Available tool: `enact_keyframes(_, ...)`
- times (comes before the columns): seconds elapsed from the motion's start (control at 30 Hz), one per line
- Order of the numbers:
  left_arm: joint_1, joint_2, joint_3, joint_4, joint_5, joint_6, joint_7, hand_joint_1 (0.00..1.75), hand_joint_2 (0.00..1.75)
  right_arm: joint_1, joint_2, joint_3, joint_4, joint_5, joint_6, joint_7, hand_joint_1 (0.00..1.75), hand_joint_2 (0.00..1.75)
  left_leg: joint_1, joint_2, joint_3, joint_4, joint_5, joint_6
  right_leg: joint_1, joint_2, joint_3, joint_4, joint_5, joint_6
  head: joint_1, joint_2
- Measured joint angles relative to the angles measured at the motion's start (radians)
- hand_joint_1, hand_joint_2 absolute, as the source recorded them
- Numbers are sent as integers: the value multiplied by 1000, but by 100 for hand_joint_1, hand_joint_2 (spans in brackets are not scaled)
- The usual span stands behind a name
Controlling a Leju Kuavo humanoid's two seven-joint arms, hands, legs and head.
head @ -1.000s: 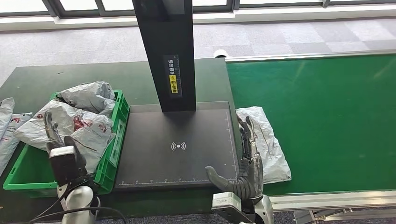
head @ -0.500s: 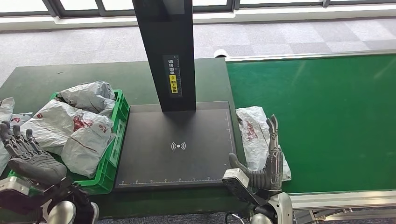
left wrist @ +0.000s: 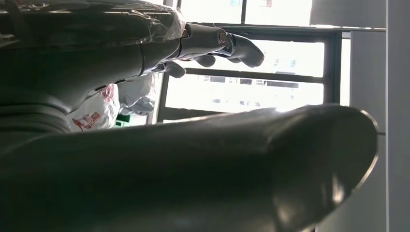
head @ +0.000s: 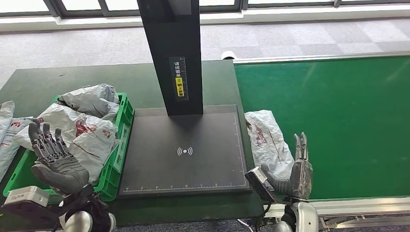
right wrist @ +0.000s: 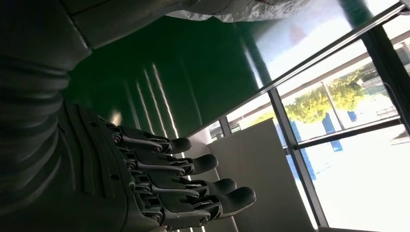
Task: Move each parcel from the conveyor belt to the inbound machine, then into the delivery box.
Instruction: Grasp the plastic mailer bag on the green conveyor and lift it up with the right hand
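The right hand (head: pixel 296 170), fingers spread and holding nothing, hovers at lower right beside the parcel (head: pixel 266 137) on the conveyor belt (head: pixel 338 121); next, grasp it and carry it to the inbound machine (head: pixel 186 150).

The right hand (head: pixel 296 173) covers the near end of the parcel (head: pixel 267 140) on the belt (head: pixel 338 121). The crate (head: pixel 116 159) shows around its bags (head: pixel 82 130); its near corner sits behind the left hand (head: pixel 54 162). The scanner's post (head: pixel 174 53) is cut off at the top edge. Its label (head: pixel 179 77) is too small to read.
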Motion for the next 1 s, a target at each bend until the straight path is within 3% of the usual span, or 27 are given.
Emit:
enact_keyframes(0.33,-1,6,-54,18,-67,15,0,0,0,8,24,-98,20,67,50,15,0,175,0,0,0,0,0,0,0,0,0,0,0,0,0,0)
enact_keyframes(0.53,-18,7,-65,59,-128,20,1,0,0,-3,29,-183,73,59,85,-32,0,175,0,0,0,0,0,0,0,0,-1,0,0,0,0,0)
enact_keyframes(1.0,-26,7,-71,94,-179,44,0,0,0,-48,34,-214,167,57,84,-53,0,175,0,0,0,0,0,0,0,1,-1,0,0,0,0,0)
